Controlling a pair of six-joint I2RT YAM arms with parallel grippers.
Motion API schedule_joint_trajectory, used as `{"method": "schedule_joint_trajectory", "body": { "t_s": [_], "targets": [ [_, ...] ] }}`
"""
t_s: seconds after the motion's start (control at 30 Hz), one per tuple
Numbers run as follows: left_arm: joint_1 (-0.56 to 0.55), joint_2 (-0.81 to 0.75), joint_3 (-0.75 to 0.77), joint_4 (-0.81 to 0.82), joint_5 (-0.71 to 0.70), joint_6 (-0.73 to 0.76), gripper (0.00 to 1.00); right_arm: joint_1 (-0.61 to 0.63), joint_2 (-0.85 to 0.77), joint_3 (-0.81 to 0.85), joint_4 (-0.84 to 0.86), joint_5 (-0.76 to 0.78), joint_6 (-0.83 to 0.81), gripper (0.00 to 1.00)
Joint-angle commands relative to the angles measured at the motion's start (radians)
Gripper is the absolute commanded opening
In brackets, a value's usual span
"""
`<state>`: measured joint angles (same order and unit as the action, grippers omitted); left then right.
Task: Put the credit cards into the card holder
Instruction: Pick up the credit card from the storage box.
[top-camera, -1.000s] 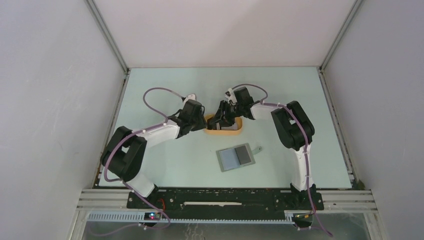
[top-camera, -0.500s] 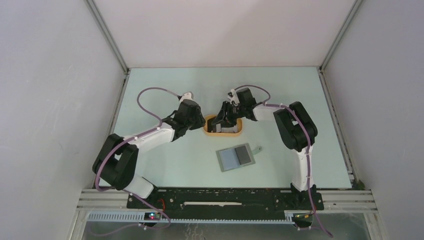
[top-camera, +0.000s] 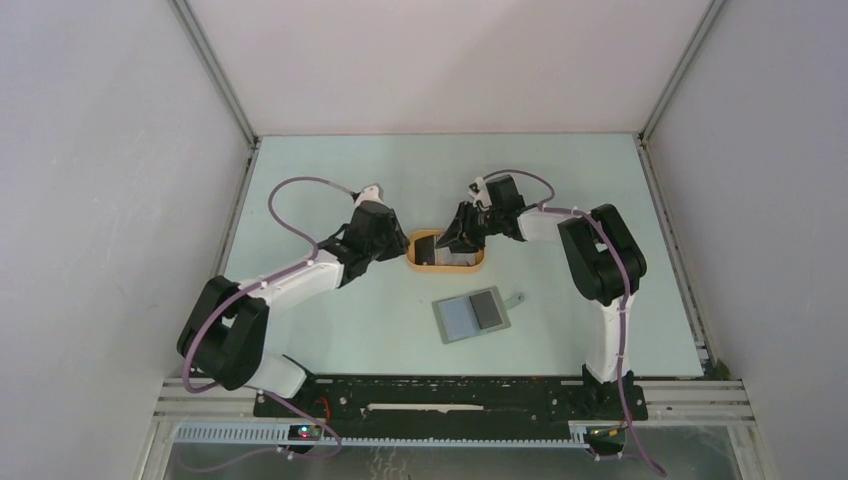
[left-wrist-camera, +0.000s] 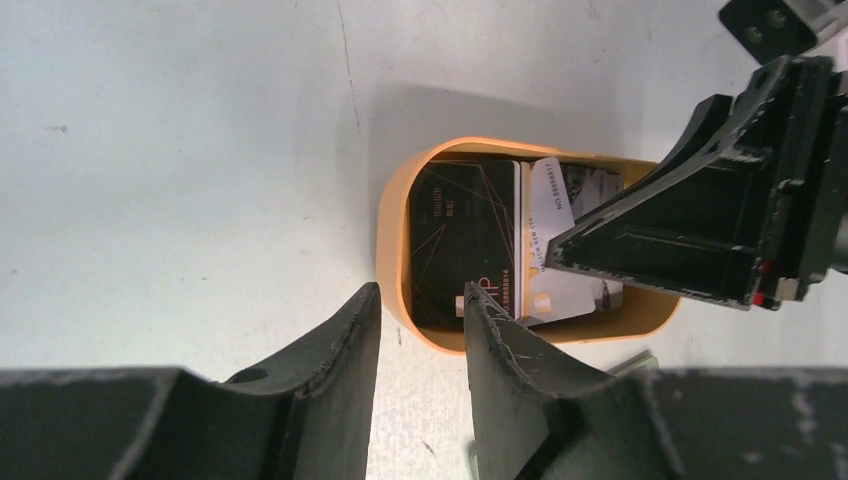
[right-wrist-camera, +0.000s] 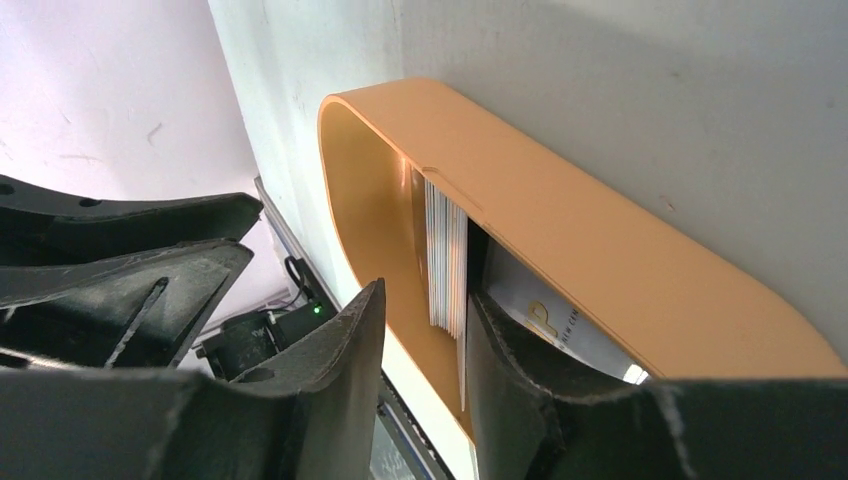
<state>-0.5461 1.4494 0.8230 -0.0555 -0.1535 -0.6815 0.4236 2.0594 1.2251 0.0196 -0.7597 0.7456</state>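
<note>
Left end effector (left-wrist-camera: 420, 302) withdrawn, part-open, empty, right end effector (right-wrist-camera: 425, 300) part-open straddling credit cards (right-wrist-camera: 447, 250)

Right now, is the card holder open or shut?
Open. The card holder lies spread flat, two panels side by side facing up, its tab sticking out sideways.
</note>
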Motion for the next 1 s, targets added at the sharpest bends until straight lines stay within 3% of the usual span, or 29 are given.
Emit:
{"method": "schedule_joint_trajectory", "body": {
  "t_s": [0.0,0.2,0.33,0.63,0.9,0.97],
  "targets": [
    [0.009,-0.047,-0.038,0.031,0.000,-0.002,0.41,-0.011,-0.061,-0.012,0.012,0.000,-0.026,0.41],
    [0.010,-0.060,-0.051,0.033,0.005,-0.005,0.41,-0.009,-0.052,-0.013,0.006,0.015,-0.035,0.27],
    [0.009,-0.072,-0.058,0.035,0.008,-0.006,0.41,-0.010,-0.056,-0.011,-0.014,0.043,-0.064,0.00],
    [0.013,-0.226,-0.099,0.051,0.009,0.052,0.43,-0.026,-0.192,-0.011,-0.124,0.141,-0.198,0.00],
    [0.017,-0.473,-0.148,0.051,-0.028,0.100,0.50,-0.028,-0.254,-0.013,-0.232,0.131,-0.368,0.00],
    [0.017,-0.546,-0.165,0.051,-0.042,0.105,0.56,-0.029,-0.268,-0.013,-0.267,0.114,-0.411,0.00]
  ]
}}
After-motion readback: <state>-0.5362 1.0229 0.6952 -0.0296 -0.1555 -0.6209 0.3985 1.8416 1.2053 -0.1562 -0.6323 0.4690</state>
